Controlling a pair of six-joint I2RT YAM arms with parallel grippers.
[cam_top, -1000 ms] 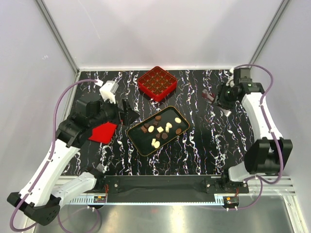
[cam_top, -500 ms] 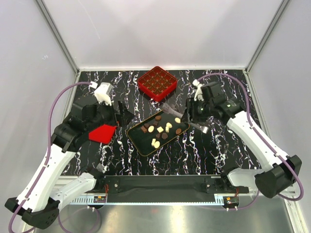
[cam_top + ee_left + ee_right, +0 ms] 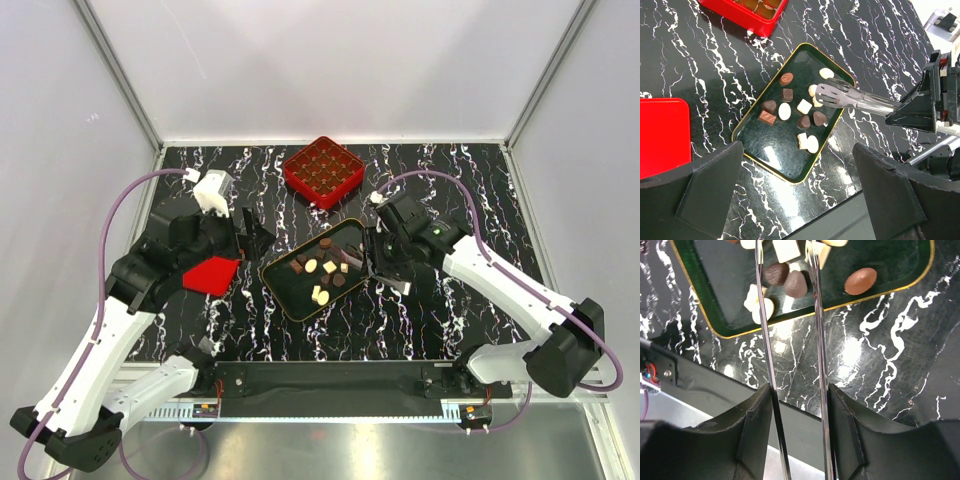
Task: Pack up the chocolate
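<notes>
Steel tongs (image 3: 855,100) pinched by my right gripper (image 3: 799,420), tips over the tray's (image 3: 775,155) chocolate (image 3: 804,106); left gripper (image 3: 252,232) splayed wide, well apart.

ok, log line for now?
right claw: grips silver metal tongs over black gold-rimmed tray | left claw: open | bite-sized chocolates: in tray

Two white arms (image 3: 100,345), black joints (image 3: 165,255), looping purple cables (image 3: 148,179), black end effector fingers (image 3: 705,200)

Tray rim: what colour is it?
Gold, edging the black tray; clearest in the left wrist view.
</notes>
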